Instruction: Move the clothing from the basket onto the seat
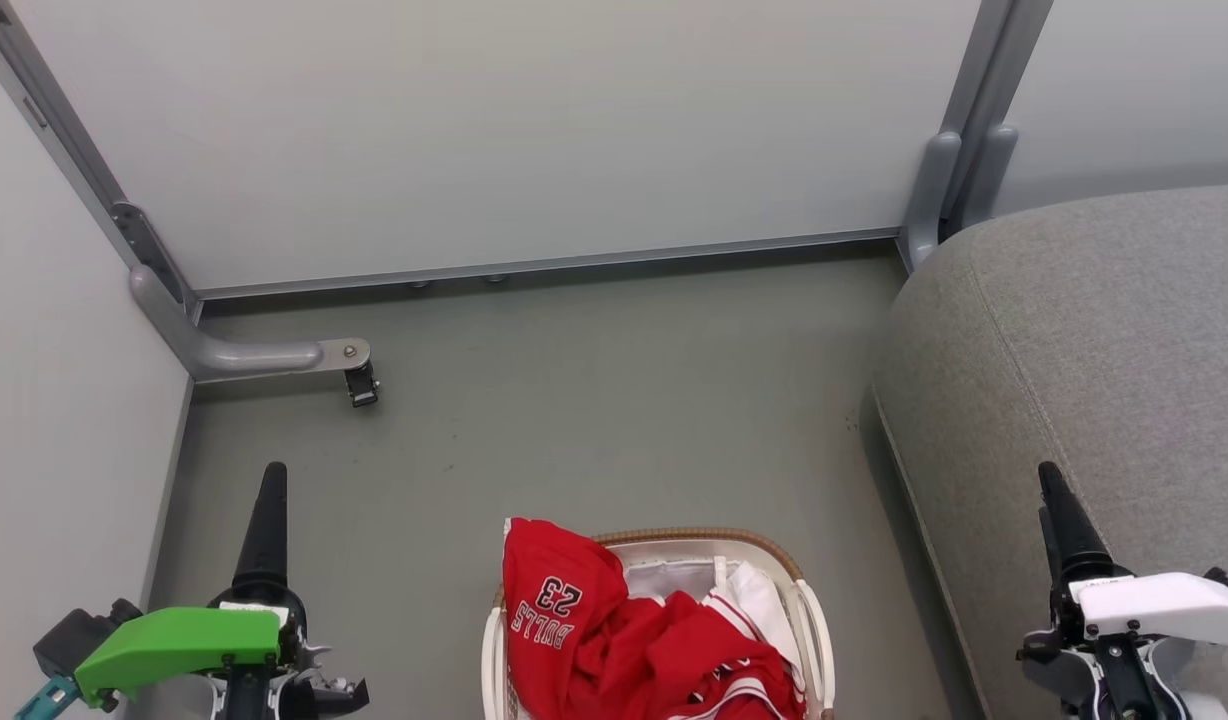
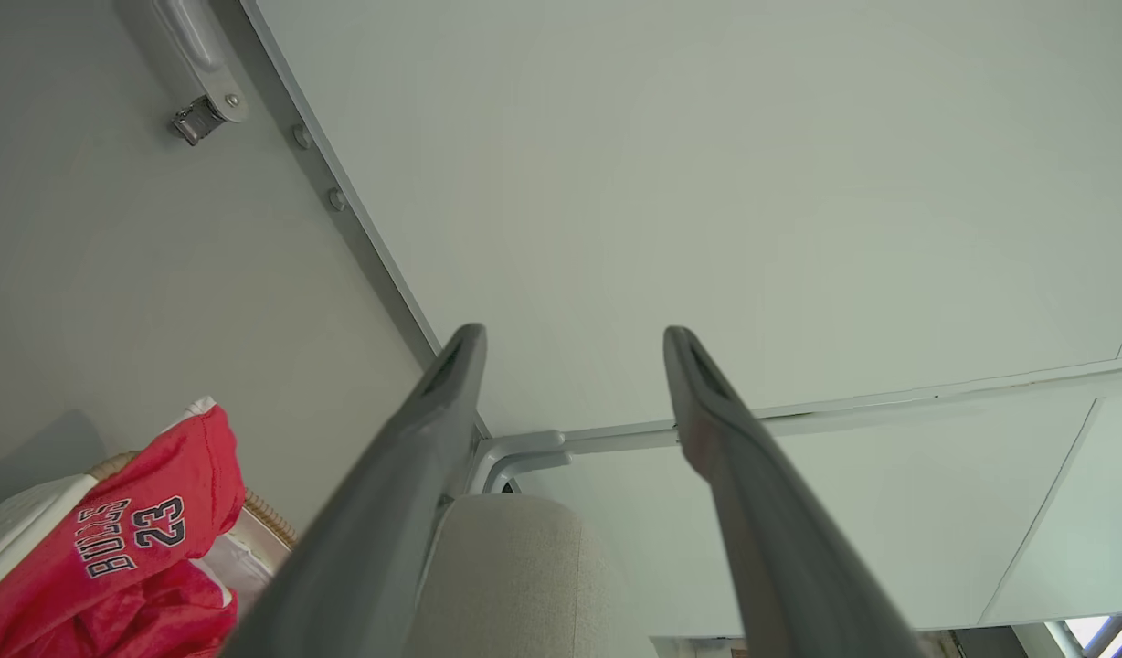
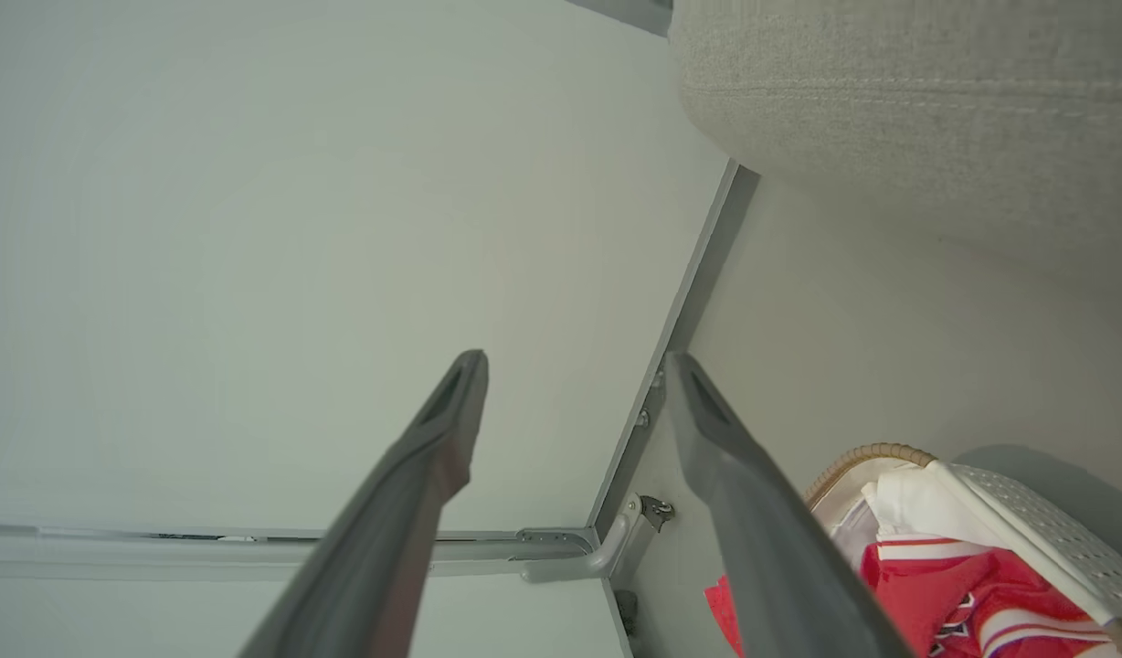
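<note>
Nothing of your task is done yet, as far as you can see here. The clothing [image 1: 634, 640] lies heaped in the basket [image 1: 694, 535], which is your landmark for everything else. The jersey [image 1: 554, 600] printed "BULLS 23" is draped over the basket's left rim and hangs partly outside it. The red-and-white garment [image 1: 744, 680] with striped trim sits lower, toward the basket's right side. A patch of white liner [image 1: 674, 575] shows at the basket's far end.

The seat [image 1: 1094, 340] stands to the right of the basket, with a strip of grey floor [image 1: 574, 400] between them. What you see of its cushion carries no garment.

Your left gripper [image 2: 575, 340] hangs to the left of the basket, its two fingers spread apart with nothing between them. Your right gripper [image 3: 576, 361] hangs to the right of the basket, over the seat, inside its left edge, and its fingers are likewise spread and hold nothing. Both point away from you, toward the wall beyond the basket, and neither touches the cloth.

So the whole job is ahead of you: two garments to lift out and carry across to the right. The jersey on the left rim looks like the easier first pick, since it lies on top and partly free of the basket.
</note>
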Controlling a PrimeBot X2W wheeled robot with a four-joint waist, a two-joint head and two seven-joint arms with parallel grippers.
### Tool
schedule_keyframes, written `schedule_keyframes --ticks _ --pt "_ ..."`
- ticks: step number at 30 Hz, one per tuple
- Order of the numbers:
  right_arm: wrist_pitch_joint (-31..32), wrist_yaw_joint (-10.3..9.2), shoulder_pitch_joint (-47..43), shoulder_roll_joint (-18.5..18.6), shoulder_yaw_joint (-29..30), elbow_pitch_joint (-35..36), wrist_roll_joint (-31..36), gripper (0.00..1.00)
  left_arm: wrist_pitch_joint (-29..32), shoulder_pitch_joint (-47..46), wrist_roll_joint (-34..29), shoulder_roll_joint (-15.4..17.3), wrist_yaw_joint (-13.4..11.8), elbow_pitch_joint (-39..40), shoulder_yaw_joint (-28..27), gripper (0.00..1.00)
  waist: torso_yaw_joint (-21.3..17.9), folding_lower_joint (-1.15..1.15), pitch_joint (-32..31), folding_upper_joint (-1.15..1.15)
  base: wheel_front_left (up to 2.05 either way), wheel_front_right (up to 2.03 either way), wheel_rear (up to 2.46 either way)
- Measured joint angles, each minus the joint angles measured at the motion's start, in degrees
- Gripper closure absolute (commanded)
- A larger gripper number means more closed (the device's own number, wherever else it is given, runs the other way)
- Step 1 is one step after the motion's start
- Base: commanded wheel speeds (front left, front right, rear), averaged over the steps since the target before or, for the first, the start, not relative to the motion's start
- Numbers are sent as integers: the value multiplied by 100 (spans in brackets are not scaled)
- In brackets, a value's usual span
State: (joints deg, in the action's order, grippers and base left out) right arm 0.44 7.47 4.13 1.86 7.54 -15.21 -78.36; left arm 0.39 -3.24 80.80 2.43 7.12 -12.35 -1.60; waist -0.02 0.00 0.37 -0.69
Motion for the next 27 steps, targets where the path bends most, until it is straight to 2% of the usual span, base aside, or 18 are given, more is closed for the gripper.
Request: schedule_keyframes --ticks 7,14,27 --pt "-158 1 1 10 27 349 988 0 -156 0 -704 1 -7 177 77 0 5 0 23 0 0 0 0" --pt "-305 1 -27 25 -208 645 2102 0 -307 1 -1391 1 -115 309 182 0 6 0 32 0 0 0 0" --pt "-554 1 -189 36 -394 623 3448 0 -556 110 -2780 3 -211 435 374 0 6 0 32 0 0 0 0"
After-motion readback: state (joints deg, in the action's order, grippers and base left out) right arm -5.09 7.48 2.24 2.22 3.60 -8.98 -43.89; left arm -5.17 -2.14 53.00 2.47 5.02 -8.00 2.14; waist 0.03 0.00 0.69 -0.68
